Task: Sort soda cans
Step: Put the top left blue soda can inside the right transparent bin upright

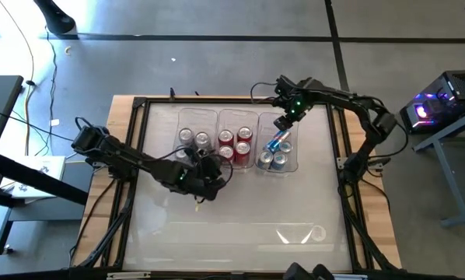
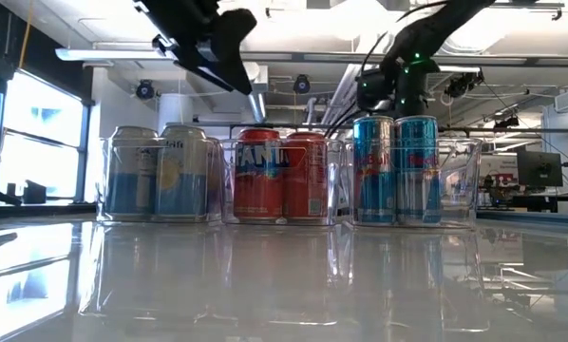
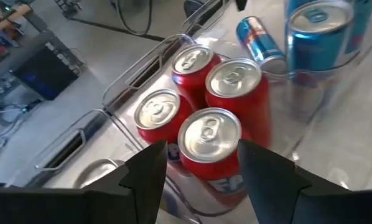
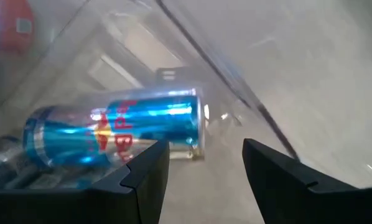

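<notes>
- Here the right gripper (image 4: 204, 168) has its fingers parted with nothing between them, hanging just above the blue can lying on its side (image 4: 114, 134) in the blue bin (image 1: 293, 165).
- That tipped can (image 1: 275, 144) rests at the far end of the blue bin, leaning toward the upright blue cans (image 1: 272, 160) nearer the table's front.
- The left gripper (image 3: 201, 171) also stands part-open and empty, poised over the front of the middle bin (image 1: 238, 115), next to the blue bin, where four red cans (image 3: 204, 118) stand upright.
- The silver-grey cans (image 1: 194, 138) sit in the third bin (image 1: 195, 115), on the far side of the red ones from the blue bin.
- No can shows loose on the table (image 1: 240, 210); every can in view is in a bin with its own colour.
- By my reading the sorting is nearly finished; what may remain is standing the tipped blue can upright, if that matters.
</notes>
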Robot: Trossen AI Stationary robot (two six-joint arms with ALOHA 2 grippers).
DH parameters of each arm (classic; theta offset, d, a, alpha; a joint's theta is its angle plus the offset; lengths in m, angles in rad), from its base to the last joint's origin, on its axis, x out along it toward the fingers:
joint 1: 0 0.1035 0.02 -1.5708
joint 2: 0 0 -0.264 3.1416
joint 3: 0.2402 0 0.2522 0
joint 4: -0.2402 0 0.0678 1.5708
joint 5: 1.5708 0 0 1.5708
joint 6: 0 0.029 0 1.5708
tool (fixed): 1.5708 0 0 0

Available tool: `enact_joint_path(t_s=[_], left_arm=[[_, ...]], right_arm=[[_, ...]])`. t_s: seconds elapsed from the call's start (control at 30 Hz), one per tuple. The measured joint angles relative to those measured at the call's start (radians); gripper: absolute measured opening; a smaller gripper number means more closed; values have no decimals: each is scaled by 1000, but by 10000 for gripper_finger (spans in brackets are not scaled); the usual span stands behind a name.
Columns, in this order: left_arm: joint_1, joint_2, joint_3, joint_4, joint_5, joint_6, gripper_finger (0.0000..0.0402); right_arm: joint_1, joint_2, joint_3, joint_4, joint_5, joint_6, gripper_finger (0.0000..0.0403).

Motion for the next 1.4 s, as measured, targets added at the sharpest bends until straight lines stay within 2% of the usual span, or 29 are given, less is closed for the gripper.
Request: enact_joint_path(t_s=[0.43, 0.9, 1.1, 1.4], left_arm=[[-35, 0, 0, 5, 0, -92, 190], [-12, 0, 0, 32, 7, -80, 190], [-13, 0, 0, 32, 7, -72, 190], [-13, 0, 0, 29, 7, -70, 190]], right_arm=[[9, -1, -146, 191, -7, 33, 200], [8, 1, -158, 178, 6, 93, 199], [26, 3, -159, 158, 75, 122, 189], [37, 5, -160, 154, 49, 126, 187]])
